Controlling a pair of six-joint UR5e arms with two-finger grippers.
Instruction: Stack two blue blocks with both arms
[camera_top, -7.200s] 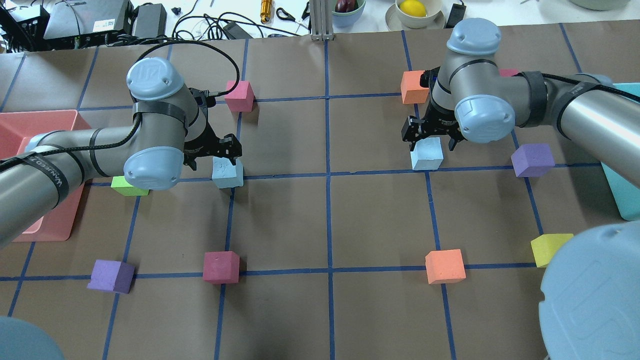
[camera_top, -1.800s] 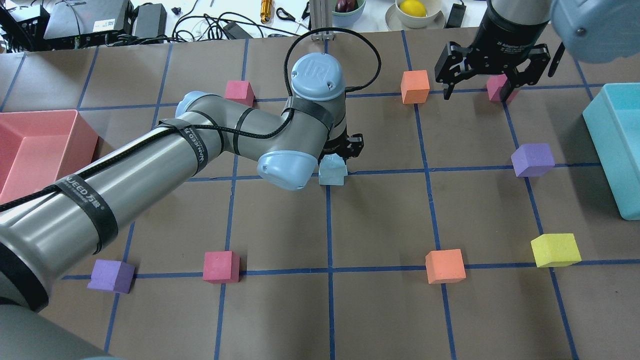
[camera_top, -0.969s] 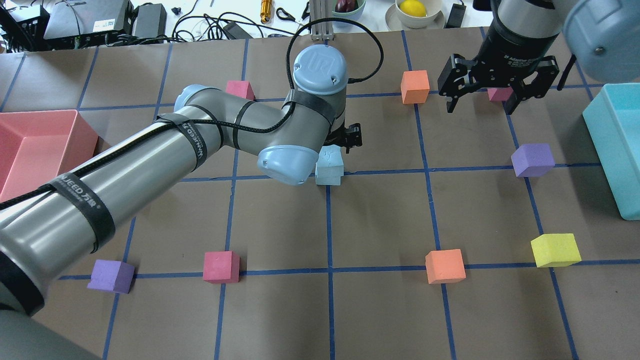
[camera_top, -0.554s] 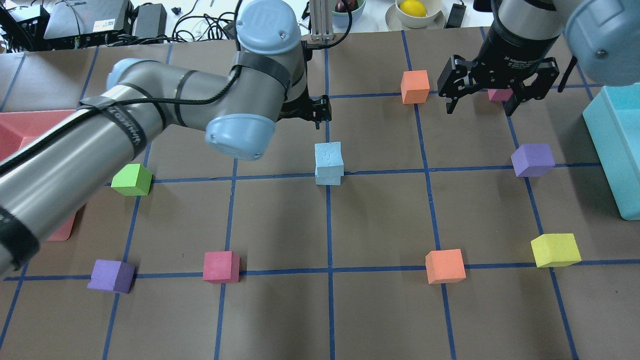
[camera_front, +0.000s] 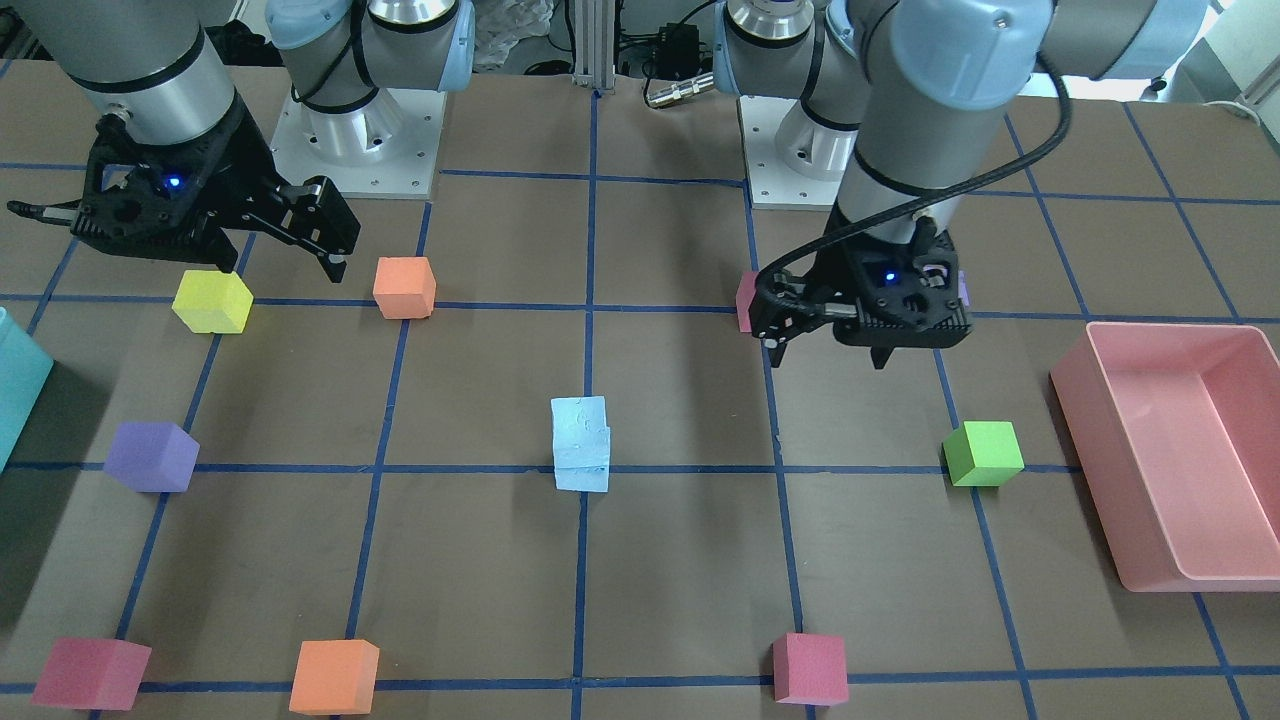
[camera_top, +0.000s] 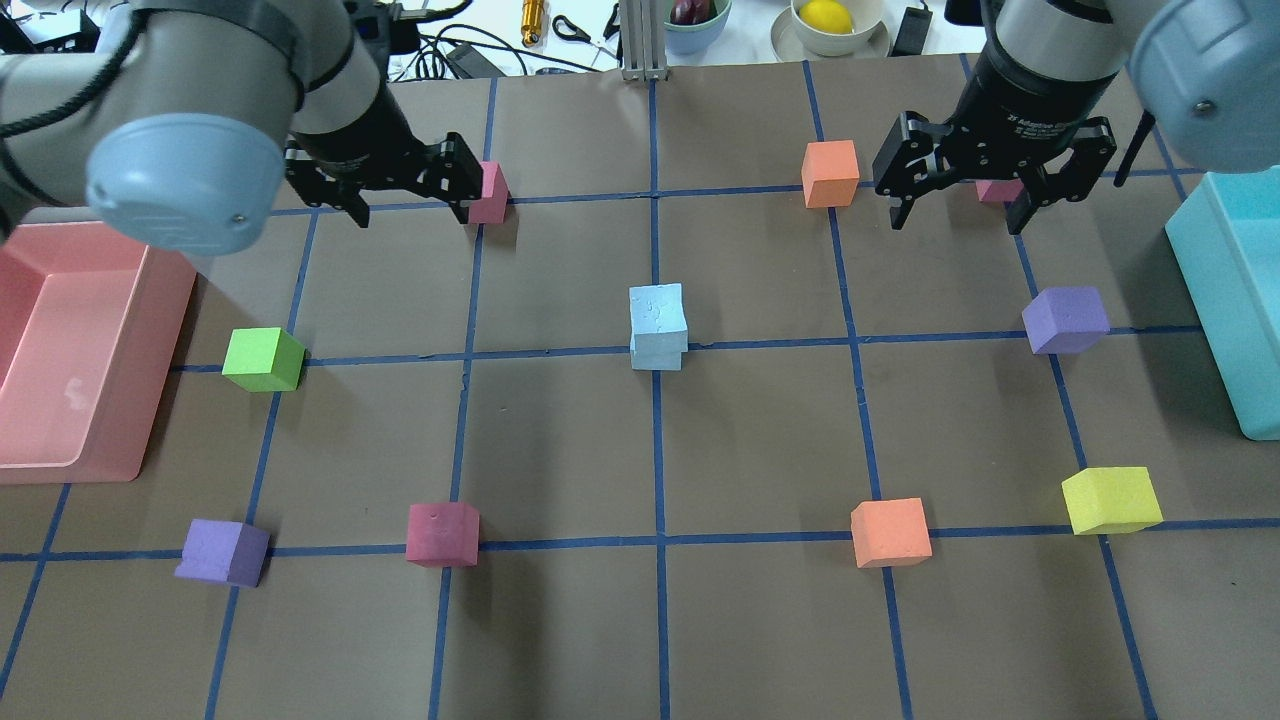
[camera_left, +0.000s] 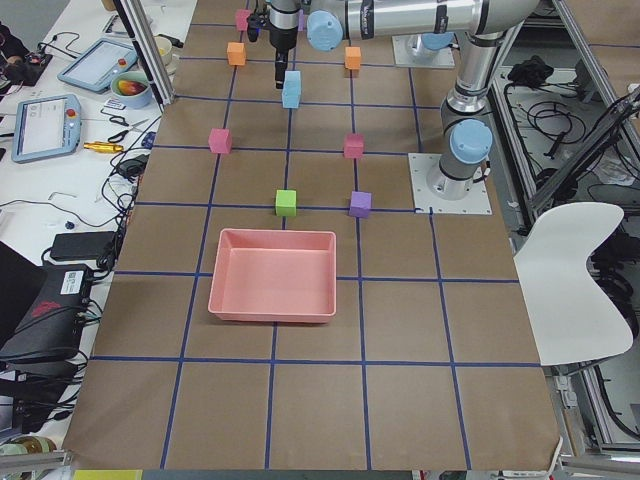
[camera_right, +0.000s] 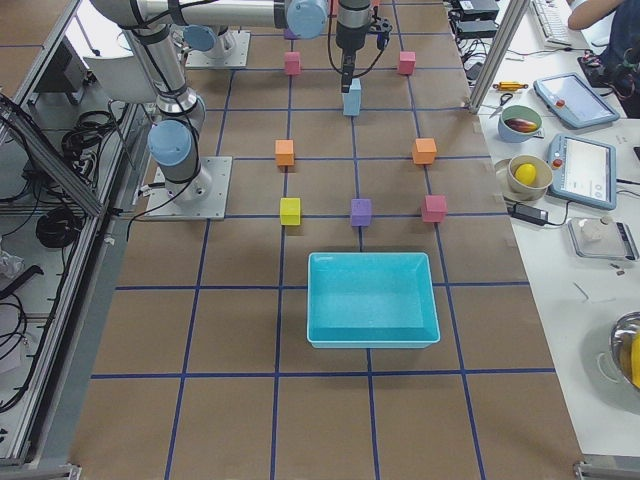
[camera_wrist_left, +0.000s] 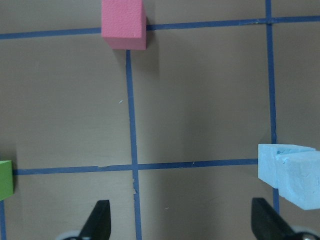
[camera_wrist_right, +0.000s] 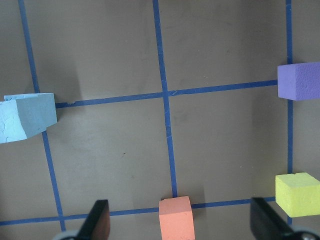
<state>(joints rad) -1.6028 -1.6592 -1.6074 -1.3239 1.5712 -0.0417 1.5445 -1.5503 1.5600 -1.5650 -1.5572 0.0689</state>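
The two blue blocks stand stacked at the table's middle, the upper one (camera_top: 658, 312) slightly askew on the lower one (camera_top: 656, 356). The stack also shows in the front view (camera_front: 580, 445), the left wrist view (camera_wrist_left: 290, 172) and the right wrist view (camera_wrist_right: 25, 117). My left gripper (camera_top: 412, 205) is open and empty, raised at the far left beside a pink cube (camera_top: 490, 192); it also shows in the front view (camera_front: 828, 352). My right gripper (camera_top: 956, 215) is open and empty, raised at the far right; it also shows in the front view (camera_front: 278, 258).
A pink bin (camera_top: 165, 370) lies at the left edge and a teal bin (camera_top: 1215, 330) at the right edge. Green (camera_top: 263, 359), purple (camera_top: 1065, 320), yellow (camera_top: 1110, 500), orange (camera_top: 830, 173) and red (camera_top: 442, 533) cubes stand scattered around the grid.
My left gripper has let go of the upper blue block, risen and drawn back to the far left. The stack stays in place. My right gripper has risen and moved a little sideways.
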